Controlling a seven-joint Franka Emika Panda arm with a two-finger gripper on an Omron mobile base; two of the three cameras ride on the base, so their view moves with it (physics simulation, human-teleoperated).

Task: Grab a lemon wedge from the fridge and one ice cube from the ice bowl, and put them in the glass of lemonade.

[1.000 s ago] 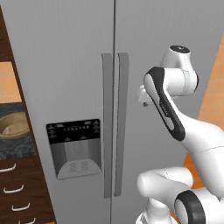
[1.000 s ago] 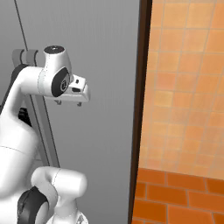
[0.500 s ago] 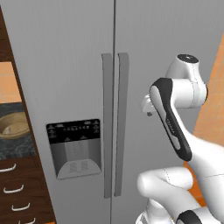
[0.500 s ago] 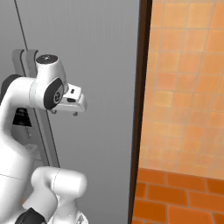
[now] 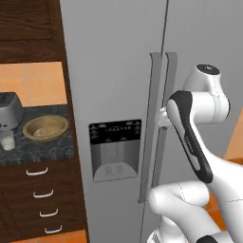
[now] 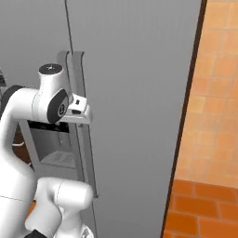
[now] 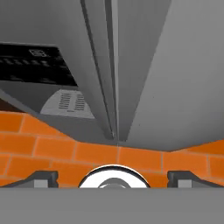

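Note:
The grey two-door fridge [image 5: 114, 61] stands shut in front of me, its long handles [image 5: 161, 118] side by side and the black dispenser [image 5: 116, 148] in the left door. The lemon wedge is hidden. In the left base view the tan ice bowl [image 5: 45, 127] sits on the dark counter to the left, with the small glass of lemonade [image 5: 6, 140] at the frame's left edge. My gripper [image 7: 113, 178] is open and holds nothing. It hangs close in front of the handles [image 7: 105, 87] and looks down along them. My hand [image 6: 78, 109] is at about the height of the dispenser's top.
A grey toaster [image 5: 9, 109] stands behind the glass on the counter [image 5: 42, 152]. Wooden drawers [image 5: 42, 199] lie under the counter, a dark cabinet [image 5: 28, 28] above it. An orange tiled wall [image 6: 218, 116] and orange brick floor [image 6: 204, 204] lie right of the fridge.
Both base views have shifted, so the fridge sits further right in the picture and the counter shows more. My hand has come closer to the door handles, still open.

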